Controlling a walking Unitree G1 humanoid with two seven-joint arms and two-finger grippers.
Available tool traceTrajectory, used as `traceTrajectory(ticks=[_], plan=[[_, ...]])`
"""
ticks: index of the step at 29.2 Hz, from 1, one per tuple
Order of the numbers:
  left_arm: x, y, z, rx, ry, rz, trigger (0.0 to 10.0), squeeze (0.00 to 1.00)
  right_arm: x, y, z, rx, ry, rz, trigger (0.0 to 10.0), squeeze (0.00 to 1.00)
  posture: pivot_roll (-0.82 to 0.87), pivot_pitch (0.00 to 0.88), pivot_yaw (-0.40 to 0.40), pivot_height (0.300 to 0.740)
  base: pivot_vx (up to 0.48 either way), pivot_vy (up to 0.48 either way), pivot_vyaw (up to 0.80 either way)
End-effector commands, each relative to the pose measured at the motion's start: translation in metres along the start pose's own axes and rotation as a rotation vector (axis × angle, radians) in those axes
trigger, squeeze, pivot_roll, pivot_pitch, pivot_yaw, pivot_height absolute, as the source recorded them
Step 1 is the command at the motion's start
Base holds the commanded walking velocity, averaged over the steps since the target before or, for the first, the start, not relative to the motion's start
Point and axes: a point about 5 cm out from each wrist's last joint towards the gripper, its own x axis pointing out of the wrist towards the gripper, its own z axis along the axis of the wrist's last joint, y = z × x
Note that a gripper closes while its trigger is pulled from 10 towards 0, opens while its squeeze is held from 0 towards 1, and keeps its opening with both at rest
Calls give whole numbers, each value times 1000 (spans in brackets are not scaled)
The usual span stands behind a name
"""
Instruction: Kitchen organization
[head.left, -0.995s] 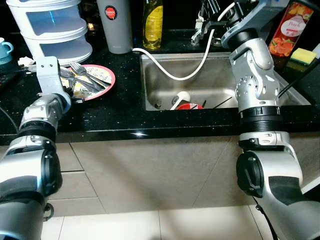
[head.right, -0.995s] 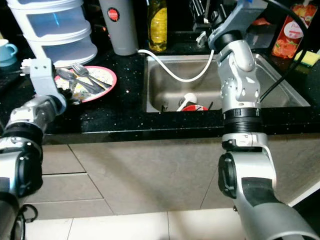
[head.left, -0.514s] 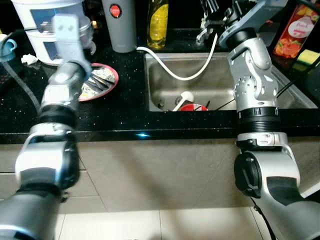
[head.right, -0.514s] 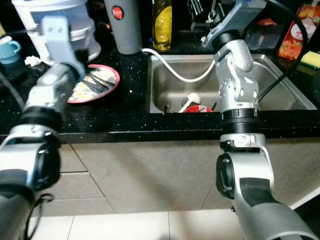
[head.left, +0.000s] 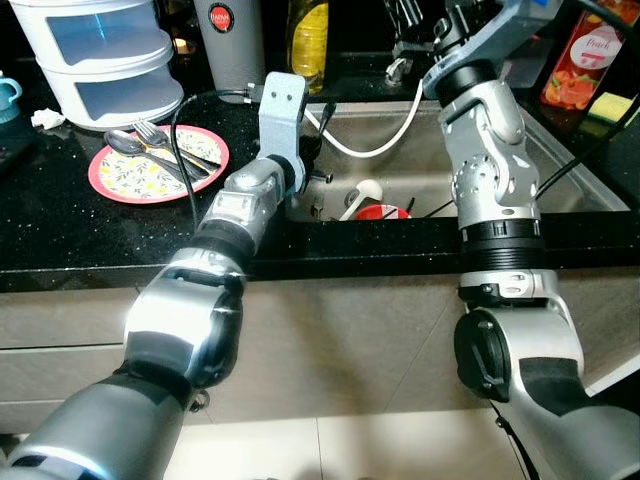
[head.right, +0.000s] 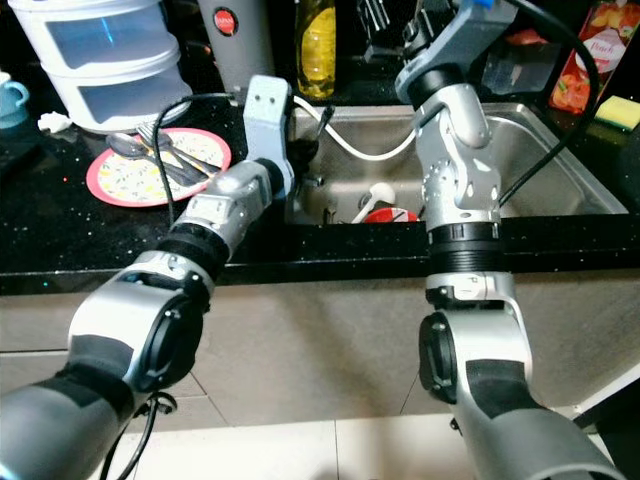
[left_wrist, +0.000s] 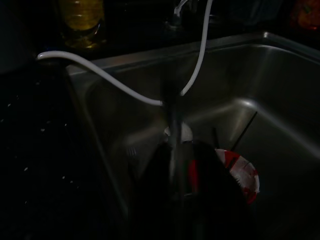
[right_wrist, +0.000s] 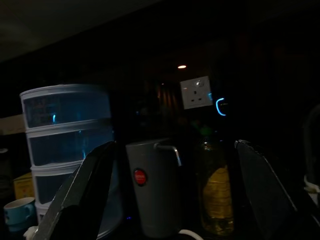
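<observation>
The left gripper (left_wrist: 172, 165) grips a thin utensil (left_wrist: 170, 117) over the sink (head.left: 560, 175); the right gripper (right_wrist: 170, 192), raised far, is open.

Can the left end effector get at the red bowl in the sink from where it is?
Probably yes. The left end effector hangs over the sink's left edge, pointing roughly level. Nothing solid lies between; the white hose loops across higher up and might brush the arm.

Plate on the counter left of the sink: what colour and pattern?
The plate has a red-pink rim and a pale speckled yellow centre, clearest in the left eye view.
</observation>
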Motion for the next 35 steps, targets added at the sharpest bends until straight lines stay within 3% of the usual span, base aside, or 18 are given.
traceTrajectory(ticks=[1,7,8,9,12,14,16,17,18,20,21,23,25,26,30,31,32,35], plan=[[0,0,4,22,-29,-9,10000,1000,-3,2,-4,14,18,13,10000,0,100,58,-23,740,0,0,0],[-2,-1,28,16,-209,-54,10000,1000,-1,5,-5,23,21,25,10000,0,106,53,-37,740,0,0,0],[-2,0,32,58,-218,-46,10000,820,-1,6,-5,26,22,30,10000,0,106,53,-37,740,0,0,0],[-3,2,35,95,-214,-26,10000,0,0,8,-5,28,23,34,10000,0,116,50,-39,740,0,0,0],[-4,17,38,204,-135,95,10000,0,1,10,-6,34,23,40,10000,0,116,50,-35,740,0,0,0],[-4,17,38,204,-135,95,10000,0,1,10,-6,34,23,40,10000,0,116,50,-35,740,0,0,0],[-12,47,31,241,26,278,10000,0,-1,10,-7,32,25,40,10000,0,122,49,-26,740,0,0,0],[-12,47,31,241,26,278,10000,0,-1,10,-7,32,25,40,10000,0,122,49,-26,740,0,0,0],[-22,71,38,238,32,427,10000,0,-2,9,-7,30,27,36,10000,0,124,49,-19,740,0,0,0],[-39,100,49,122,-52,577,10000,0,-5,7,-8,25,30,30,10000,0,123,45,-18,740,0,0,0],[-39,100,49,122,-52,577,10000,0,-5,7,-8,25,30,30,10000,0,123,45,-18,740,0,0,0],[-53,123,40,140,-30,621,10000,0,-5,6,-8,24,30,29,10000,0,125,40,-22,740,0,0,0],[-59,131,34,145,-3,642,10000,0,-5,6,-7,25,30,30,10000,0,125,40,-22,740,0,0,0],[-67,143,28,76,10,691,10000,0,-4,8,-7,27,30,38,10000,0,121,39,-26,740,0,0,0],[-74,153,25,-32,19,741,10000,0,-1,14,-6,31,26,58,10000,0,111,40,-26,740,0,0,0],[-73,152,24,-89,20,721,10000,318,-1,16,-6,32,24,63,10000,0,103,39,-26,740,0,0,0],[-73,152,19,-170,31,718,10000,1000,-2,17,-6,32,25,69,10000,0,103,39,-26,740,0,0,0],[-74,153,17,-214,31,734,10000,1000,-2,17,-5,30,28,69,10000,0,81,42,-21,740,0,0,0]])
